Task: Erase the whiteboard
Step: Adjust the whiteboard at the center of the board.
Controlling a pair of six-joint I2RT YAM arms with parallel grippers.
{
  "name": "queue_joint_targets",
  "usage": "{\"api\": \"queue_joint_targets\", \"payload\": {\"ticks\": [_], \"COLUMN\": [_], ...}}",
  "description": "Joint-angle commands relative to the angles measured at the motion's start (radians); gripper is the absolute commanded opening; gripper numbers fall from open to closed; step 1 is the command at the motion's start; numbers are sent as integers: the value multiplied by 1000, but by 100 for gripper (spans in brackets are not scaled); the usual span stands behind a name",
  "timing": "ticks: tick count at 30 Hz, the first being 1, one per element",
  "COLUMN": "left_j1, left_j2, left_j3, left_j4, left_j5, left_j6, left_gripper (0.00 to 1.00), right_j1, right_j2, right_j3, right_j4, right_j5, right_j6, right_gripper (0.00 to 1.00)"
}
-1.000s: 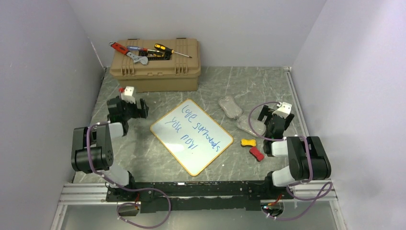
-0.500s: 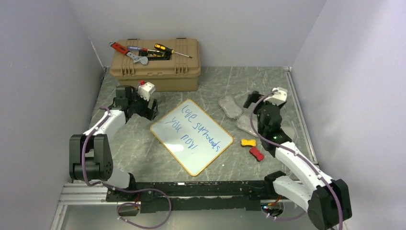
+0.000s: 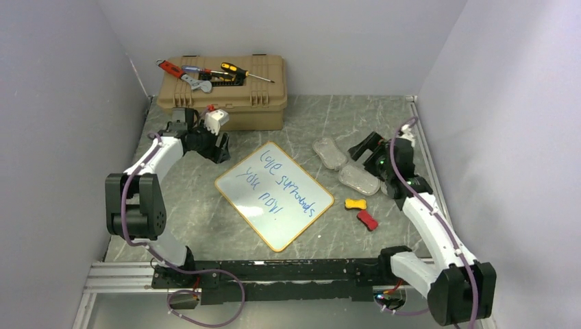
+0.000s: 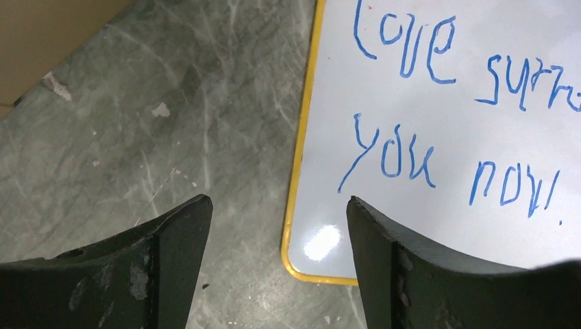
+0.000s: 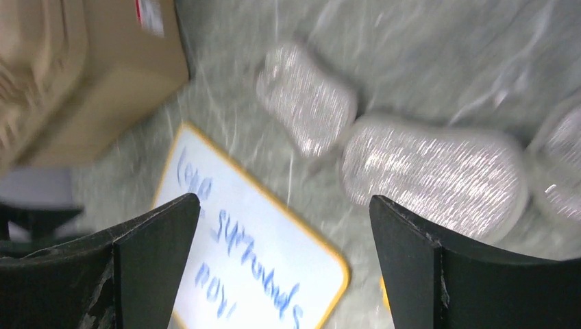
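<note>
Hovering at the whiteboard point(image 3: 274, 199) with both grips empty, so judged as the approach before any wiping. Find the board lying flat at the middle of the table point(image 3: 199, 219), turned cornerwise, blue handwriting intact across the glossy face. See the left gripper point(image 4: 277, 202) poised above the board's left edge, fingers apart, nothing between them. See the right gripper point(image 5: 284, 200) hanging over the clear plastic trays point(image 3: 359, 178) toward the right edge of the table, fingers wide apart, likewise empty.

To do the step well, settle on a wiper first. No certain eraser in view; perhaps the small yellow piece point(image 3: 355, 203) or the red piece point(image 3: 367, 220) just right of the board, offered only as a guess. Pin the thin frame with one arm before rubbing, since likely to skate on so smooth a top. Wipe along the lines of writing, flat and with even pressure, easing off at the frame. Avoid nudging the trays.

Grey marbled tabletop, scuffed and flecked pale in places. Tan toolbox point(image 3: 223, 103) at the far-left corner, with screwdrivers point(image 3: 236, 70) and a wrench point(image 3: 195, 82) loose on its lid. Plain pale lilac walls point(image 3: 62, 103) closing off the left, far and right sides.
</note>
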Motion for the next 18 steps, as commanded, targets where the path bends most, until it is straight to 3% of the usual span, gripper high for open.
{"api": "queue_joint_targets", "payload": {"ticks": [1, 6, 10, 18], "left_j1": [-20, -27, -33, -34], "left_j2": [43, 89, 147, 259], "left_j3": [46, 42, 69, 132], "left_j4": [-35, 16, 29, 43], "left_j5": [10, -14, -17, 9], "left_j6": [3, -5, 1, 9], "left_gripper": [78, 78, 78, 79], "right_j1": [176, 403, 536, 646], "right_j2": [36, 118, 176, 289], "right_j3": [92, 103, 66, 49], "right_j4": [-228, -371, -393, -373], "right_j5": [-1, 133, 139, 65], "right_j6": [-7, 82, 150, 172], "right_gripper": [100, 100, 100, 100]}}
